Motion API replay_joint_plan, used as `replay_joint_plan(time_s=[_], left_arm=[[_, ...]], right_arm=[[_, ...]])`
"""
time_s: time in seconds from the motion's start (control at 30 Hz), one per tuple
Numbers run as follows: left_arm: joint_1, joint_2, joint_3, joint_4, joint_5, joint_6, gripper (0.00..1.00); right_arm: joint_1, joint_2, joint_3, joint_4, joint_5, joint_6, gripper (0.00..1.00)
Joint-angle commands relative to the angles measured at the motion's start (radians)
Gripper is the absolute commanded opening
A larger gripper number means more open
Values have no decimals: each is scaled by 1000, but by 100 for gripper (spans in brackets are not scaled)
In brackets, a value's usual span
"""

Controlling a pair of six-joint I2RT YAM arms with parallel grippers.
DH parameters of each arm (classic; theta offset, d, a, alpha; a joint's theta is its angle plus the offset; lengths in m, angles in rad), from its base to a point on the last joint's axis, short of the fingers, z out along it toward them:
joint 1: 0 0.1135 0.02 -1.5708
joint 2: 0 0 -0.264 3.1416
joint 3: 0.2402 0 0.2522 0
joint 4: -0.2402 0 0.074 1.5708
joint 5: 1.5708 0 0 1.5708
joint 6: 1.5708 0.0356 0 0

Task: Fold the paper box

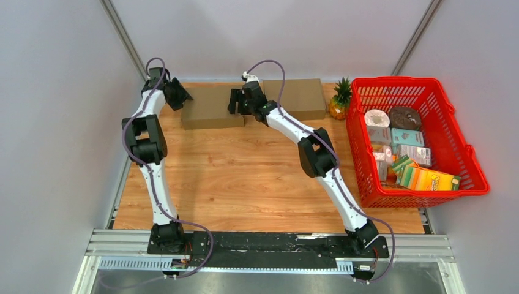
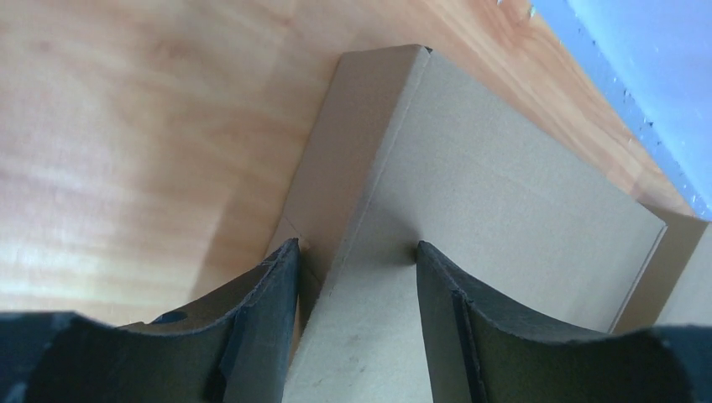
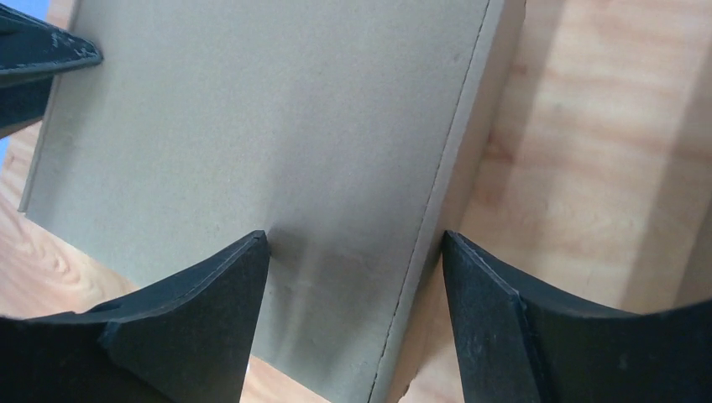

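Two brown paper boxes lie at the far edge of the table, a left box (image 1: 211, 109) and a right box (image 1: 301, 98). My left gripper (image 1: 183, 95) is at the left end of the left box. In the left wrist view it (image 2: 355, 248) is open, its fingers straddling the box's (image 2: 504, 193) folded edge between side wall and top panel. My right gripper (image 1: 235, 101) is at the right end of the left box. In the right wrist view it (image 3: 354, 237) is open, straddling the right edge of the flat panel (image 3: 252, 126).
A red basket (image 1: 416, 82) with several packaged groceries stands at the right. A small pineapple (image 1: 339, 101) stands between the basket and the boxes. A finger of the left gripper (image 3: 42, 50) shows at the top left of the right wrist view. Grey walls close the back.
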Motion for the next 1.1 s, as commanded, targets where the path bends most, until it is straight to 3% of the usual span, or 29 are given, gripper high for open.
replay_joint_plan(time_s=[0.0, 0.2, 0.23, 0.37, 0.47, 0.63, 0.77, 0.87, 1.0, 1.07], left_arm=[[-39, 106, 184, -80, 180, -23, 59], [-10, 166, 374, -181, 128, 6, 66], [-3, 165, 393, -198, 114, 19, 75], [16, 117, 534, -343, -67, 122, 76], [50, 31, 533, -402, -108, 147, 77], [59, -171, 424, -440, -32, 121, 78], [12, -383, 249, -387, 159, 69, 74], [-111, -574, 200, -403, 168, 101, 74], [-284, -829, 197, -440, 132, 167, 73], [-338, -907, 210, -446, 103, 174, 74]], right_arm=[[46, 95, 199, 186, -54, 1, 75], [34, 147, 260, 229, -18, 23, 78], [32, 147, 268, 214, -11, 17, 80], [32, 83, 279, 147, 12, -40, 99], [27, 11, 270, 41, 87, -128, 100], [12, -255, 175, -158, 209, -245, 100], [12, -472, 95, -339, 253, -275, 100], [15, -695, -21, -481, 284, -229, 100], [15, -1059, -421, -518, 376, -235, 100], [17, -1251, -503, -539, 457, -273, 100]])
